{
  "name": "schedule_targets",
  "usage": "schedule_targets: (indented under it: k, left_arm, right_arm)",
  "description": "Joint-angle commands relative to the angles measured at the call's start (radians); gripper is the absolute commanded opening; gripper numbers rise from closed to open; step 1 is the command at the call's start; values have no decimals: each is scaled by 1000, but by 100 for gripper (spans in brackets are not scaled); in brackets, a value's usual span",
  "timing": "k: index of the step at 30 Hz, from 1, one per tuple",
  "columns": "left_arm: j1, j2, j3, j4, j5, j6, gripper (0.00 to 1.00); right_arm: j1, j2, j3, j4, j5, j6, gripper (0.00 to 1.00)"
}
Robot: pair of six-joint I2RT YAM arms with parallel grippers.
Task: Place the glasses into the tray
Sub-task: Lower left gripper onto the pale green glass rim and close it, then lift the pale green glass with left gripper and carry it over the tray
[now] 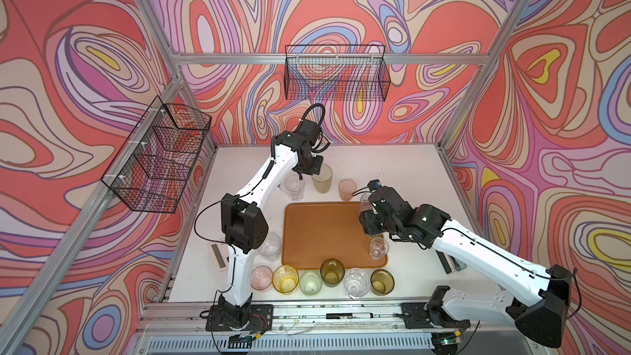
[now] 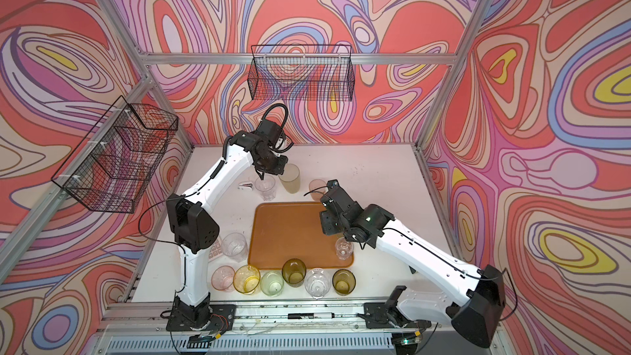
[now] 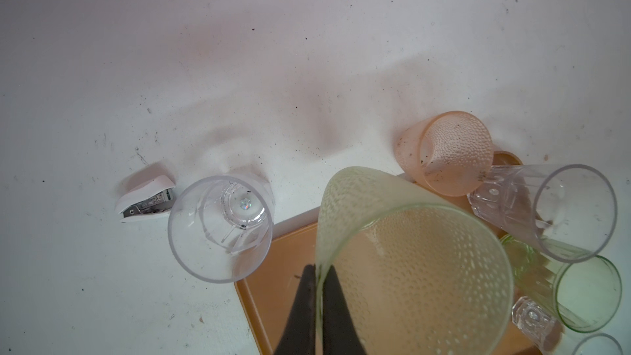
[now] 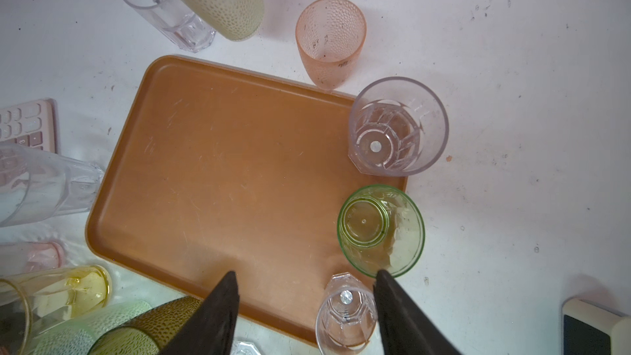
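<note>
The left gripper is closed tight on the rim of a tall frosted pale-green dimpled tumbler, one black finger inside the wall and one outside; in a top view this tumbler is just beyond the far rim of the flat orange-brown rectangular tray, and whether its base touches the white table cannot be told. The right gripper hangs over the tray's right side with its jaws spread wide and nothing between them. Three glasses stand along the tray's right-hand edge in the right wrist view: a clear faceted glass, a short green ribbed glass close by one fingertip, and a small clear glass. The rest are on the table: a pink dimpled tumbler and a clear tumbler beyond the tray, a wide clear glass at its left, and a row of six coloured and clear glasses along its near rim.
</note>
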Motion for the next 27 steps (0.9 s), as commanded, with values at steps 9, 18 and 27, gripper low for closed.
schedule_targets:
  k: [9, 18, 27]
  left_arm:
    - [-47, -170, -156, 16, 63, -57, 0]
    - [-119, -217, -214, -29, -17, -144, 0]
    - [-197, -265, -335, 14, -26, -222, 0]
  right_arm:
    - [3, -54, 32, -16, 2, 0, 70]
    - [1, -91, 31, -68, 21, 35, 72]
    - [-23, -96, 28, -53, 5, 51, 73]
